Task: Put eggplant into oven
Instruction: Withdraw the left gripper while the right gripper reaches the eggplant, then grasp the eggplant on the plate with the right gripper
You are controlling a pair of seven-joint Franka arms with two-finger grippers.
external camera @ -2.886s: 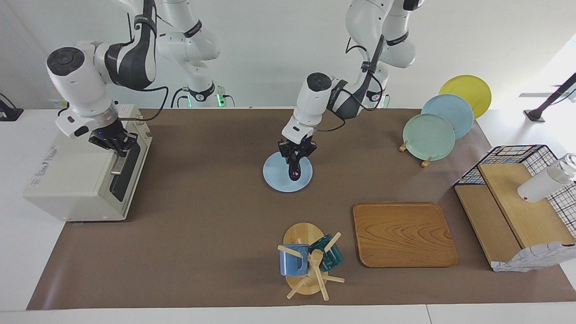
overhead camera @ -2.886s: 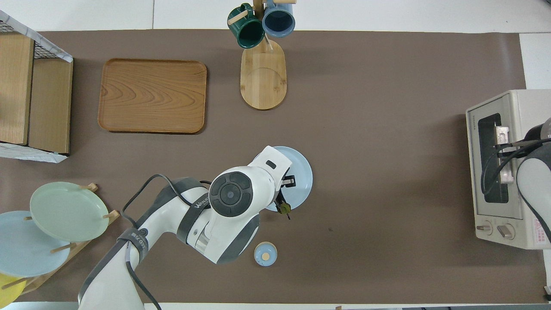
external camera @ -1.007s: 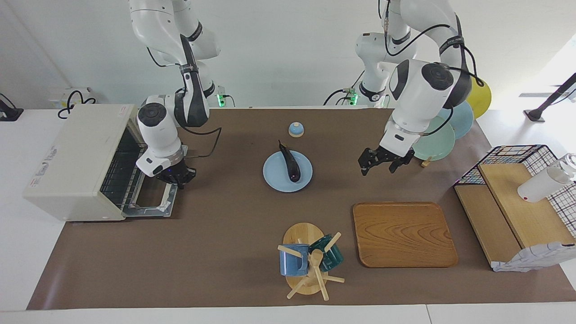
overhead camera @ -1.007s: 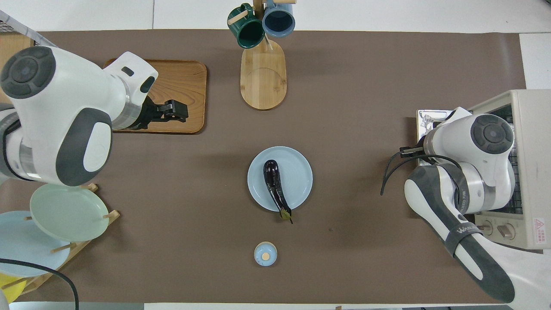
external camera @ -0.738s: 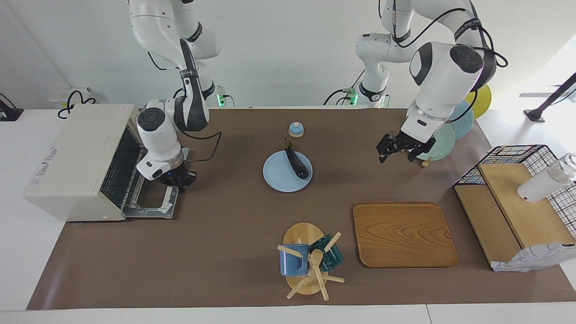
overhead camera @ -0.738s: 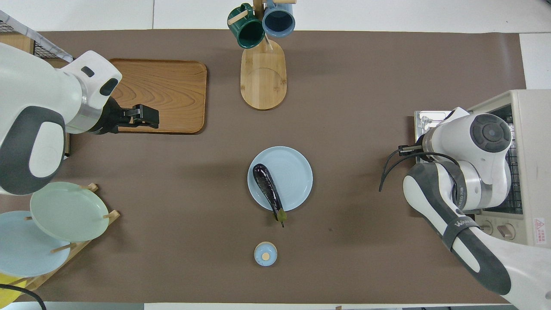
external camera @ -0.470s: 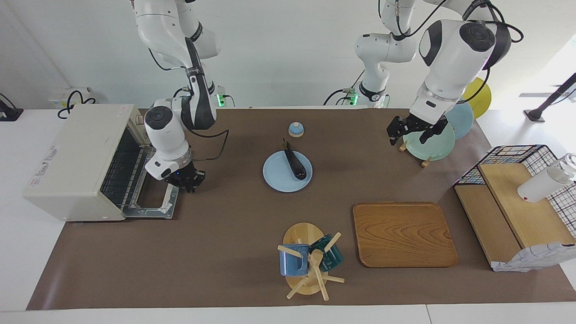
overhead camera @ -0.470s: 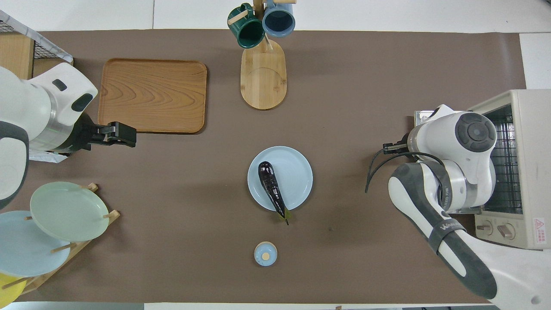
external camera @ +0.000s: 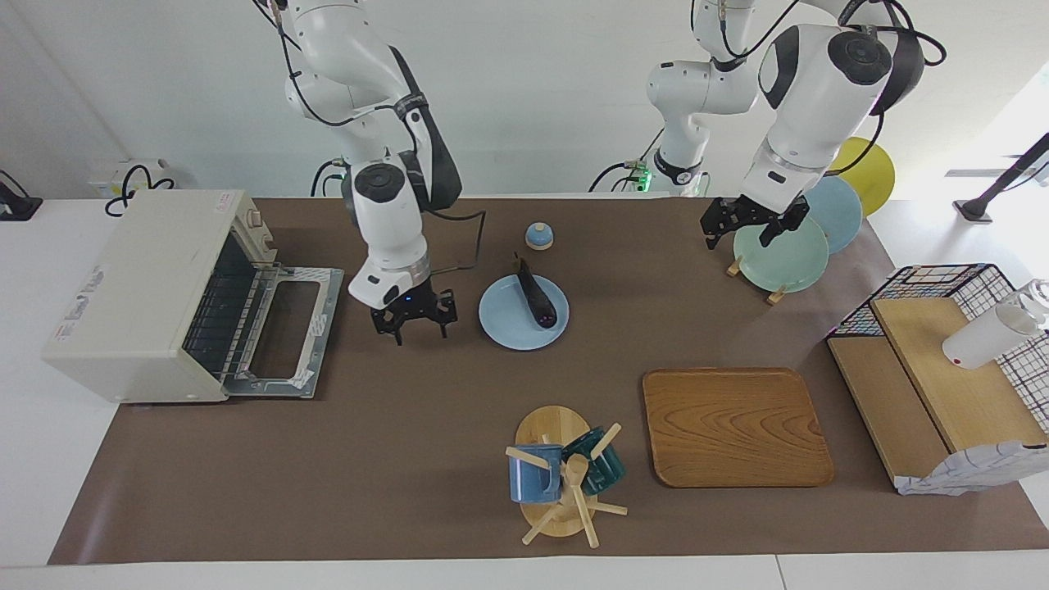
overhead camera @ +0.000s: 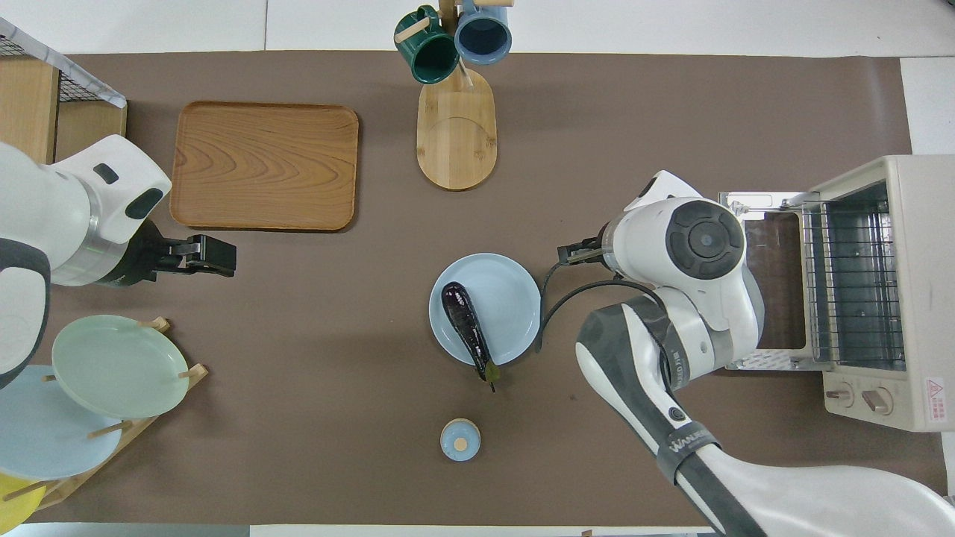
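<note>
The dark purple eggplant (external camera: 537,300) lies on a light blue plate (external camera: 504,330) mid-table, its green stem toward the robots; it also shows in the overhead view (overhead camera: 465,321). The cream oven (external camera: 135,283) stands at the right arm's end with its door (external camera: 287,328) folded down and the wire rack showing. My right gripper (external camera: 414,329) is open and empty, over the mat between the oven door and the plate. My left gripper (external camera: 737,236) is open and empty, raised over the plate rack's edge (overhead camera: 205,253).
A small blue bell (external camera: 538,236) sits nearer to the robots than the plate. A mug tree (external camera: 561,475) and a wooden tray (external camera: 733,426) lie farther out. A plate rack (external camera: 787,246) and a wire basket with wooden shelves (external camera: 942,369) stand at the left arm's end.
The oven door went from shut to open. My left gripper let go of the eggplant and drew back to the plate rack. My right gripper left the door and moved toward the plate.
</note>
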